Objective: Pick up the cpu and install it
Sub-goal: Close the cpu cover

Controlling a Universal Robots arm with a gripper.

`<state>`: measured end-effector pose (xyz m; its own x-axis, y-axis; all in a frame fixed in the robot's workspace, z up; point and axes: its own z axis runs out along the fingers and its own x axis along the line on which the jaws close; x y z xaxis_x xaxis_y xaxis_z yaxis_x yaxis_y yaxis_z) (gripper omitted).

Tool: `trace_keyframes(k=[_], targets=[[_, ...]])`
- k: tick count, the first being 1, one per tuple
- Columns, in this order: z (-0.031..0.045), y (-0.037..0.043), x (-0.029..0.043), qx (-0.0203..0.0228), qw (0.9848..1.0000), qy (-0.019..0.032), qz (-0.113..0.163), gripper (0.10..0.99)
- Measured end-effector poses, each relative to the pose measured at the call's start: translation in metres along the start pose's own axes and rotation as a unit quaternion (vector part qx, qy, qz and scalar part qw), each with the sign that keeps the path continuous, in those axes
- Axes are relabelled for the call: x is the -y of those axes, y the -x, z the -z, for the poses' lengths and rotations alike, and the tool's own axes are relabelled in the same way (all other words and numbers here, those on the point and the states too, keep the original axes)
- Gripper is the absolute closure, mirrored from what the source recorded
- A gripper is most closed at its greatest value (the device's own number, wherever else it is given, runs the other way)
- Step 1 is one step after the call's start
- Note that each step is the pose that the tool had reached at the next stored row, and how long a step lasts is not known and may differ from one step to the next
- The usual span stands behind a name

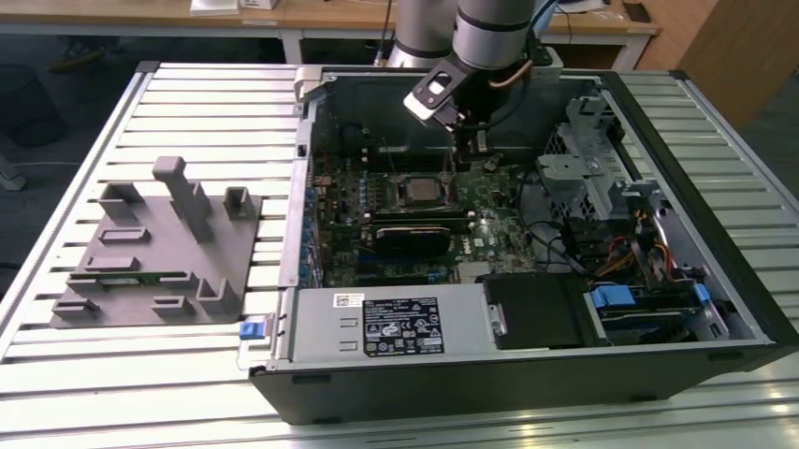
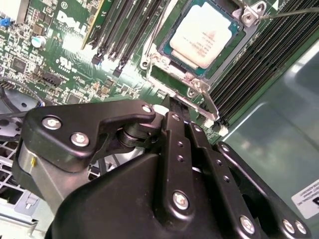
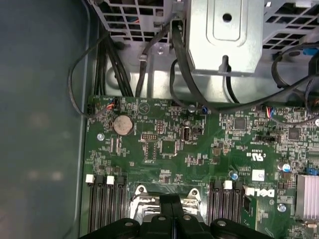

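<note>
Operator: Where is the cpu (image 2: 207, 32) to be found?
Observer: It is seen lying flat in the socket (image 2: 167, 69) on the motherboard (image 3: 164, 149), pale top upward, inside the opened computer case (image 1: 374, 374).
Operator: And the gripper (image 2: 177, 117)?
Observer: Its jaws are seen drawn together, with nothing held between them. It is poised just beside the socket, apart from the chip.
Operator: Which step is judged to be in hand?
Observer: Pick-up and placement are judged done, and securing is in hand. Whether the retention lever (image 2: 207, 107) is latched cannot be told.
Operator: What is called for by a further move?
Observer: Light, straight contact at the socket edge, so that the chip is not shifted and the memory slots (image 2: 259, 67) are not struck.
</note>
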<state>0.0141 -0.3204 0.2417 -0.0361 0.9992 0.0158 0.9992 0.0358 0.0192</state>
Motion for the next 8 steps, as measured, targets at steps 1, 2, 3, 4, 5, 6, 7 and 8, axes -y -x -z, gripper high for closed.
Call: trace_keyframes(k=[1,2,3,4,5,6,7,8], targets=[[-0.0001,0.0,0.0009,0.0001,1.0,0.0,0.0,0.98],[-0.0003,0.0,0.002,0.0001,1.0,0.0,0.0,0.98],[-0.0005,-0.0001,0.0031,0.0,1.0,0.0,0.0,0.98],[-0.0007,-0.0001,0.0045,0.0,1.0,0.0,0.0,0.98],[-0.0011,-0.0002,0.0063,-0.0001,1.0,0.0,0.0,0.98],[-0.0014,-0.0003,0.0088,-0.0001,1.0,0.0,0.0,0.98],[-0.0016,-0.0004,0.012,0.0,1.0,0.0,0.0,0.98],[-0.0018,-0.0005,0.0158,0.0001,1.0,0.0,0.0,0.98]])
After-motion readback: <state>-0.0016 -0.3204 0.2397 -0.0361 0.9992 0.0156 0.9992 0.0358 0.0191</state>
